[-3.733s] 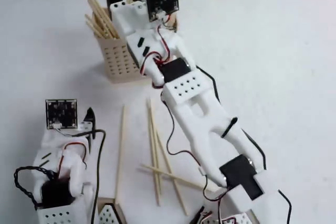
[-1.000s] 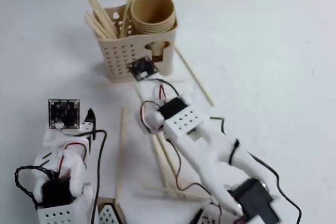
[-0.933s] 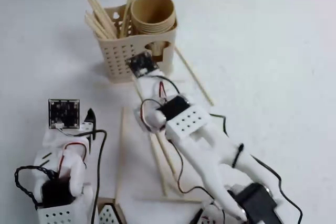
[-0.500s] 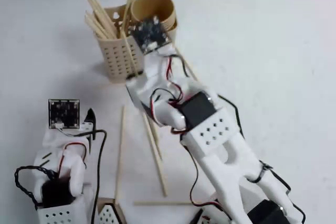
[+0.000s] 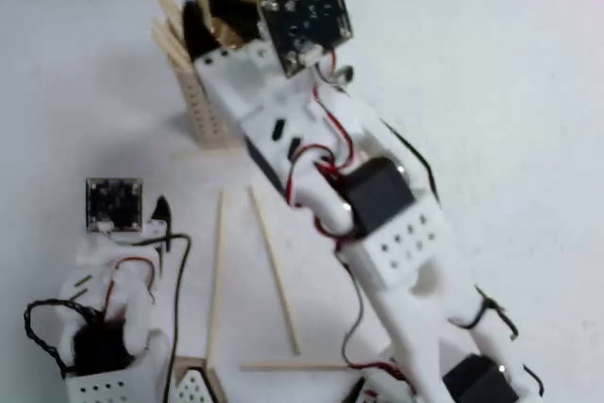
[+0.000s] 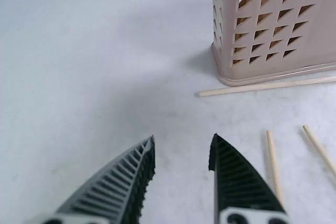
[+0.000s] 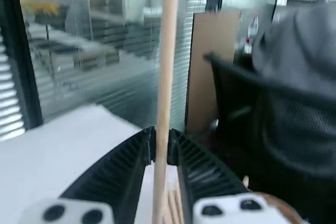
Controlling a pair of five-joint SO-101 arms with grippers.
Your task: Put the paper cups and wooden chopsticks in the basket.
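Chopsticks (image 5: 216,271) lay loose on the counter (image 5: 510,92), four by my count, one (image 6: 262,85) beside the basket (image 6: 273,19). Right gripper (image 7: 160,135) fingers pinched a fifth chopstick (image 7: 168,51) upright over it; left gripper (image 6: 181,150) fingers stood spread.

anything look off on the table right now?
Nothing damaged or spilled. Three loose chopsticks lie scattered at odd angles on the table, and a fourth chopstick lies beside the basket's base. The right gripper holds a fifth chopstick upright.
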